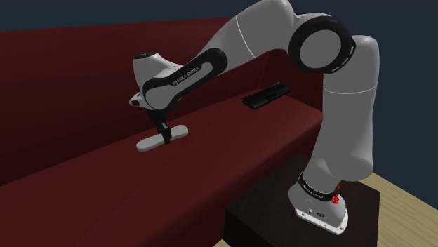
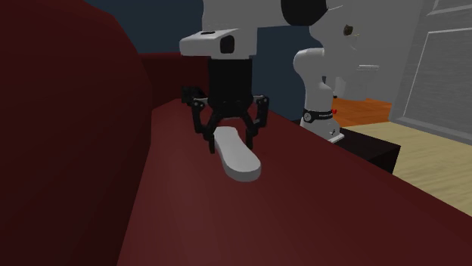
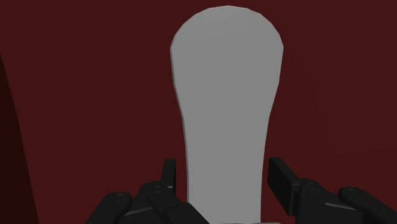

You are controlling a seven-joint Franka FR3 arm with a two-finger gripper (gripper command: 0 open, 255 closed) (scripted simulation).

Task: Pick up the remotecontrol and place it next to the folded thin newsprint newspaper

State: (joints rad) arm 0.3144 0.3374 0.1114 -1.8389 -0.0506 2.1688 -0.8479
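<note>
The remote control (image 1: pixel 149 143) is a plain light-grey paddle shape lying flat on the dark red sofa seat (image 1: pixel 231 147). My gripper (image 1: pixel 166 135) is lowered over its narrower middle, open, one finger on each side. In the second exterior view the gripper (image 2: pixel 229 138) straddles the remote (image 2: pixel 242 160) close to the seat. In the wrist view the remote (image 3: pixel 226 95) runs out from between the gripper (image 3: pixel 224 177); a gap shows at each finger (image 3: pixel 283 181). The newspaper (image 1: pixel 266 96) is a flat dark folded thing farther along the seat, toward the shoulder view's right.
The sofa's backrest (image 1: pixel 84 63) rises behind the remote. My stand (image 1: pixel 260 214) is a dark box beside the sofa's front edge, on a light wooden floor (image 1: pixel 410 210). The arm's base (image 2: pixel 318 106) shows beyond the sofa in the second exterior view.
</note>
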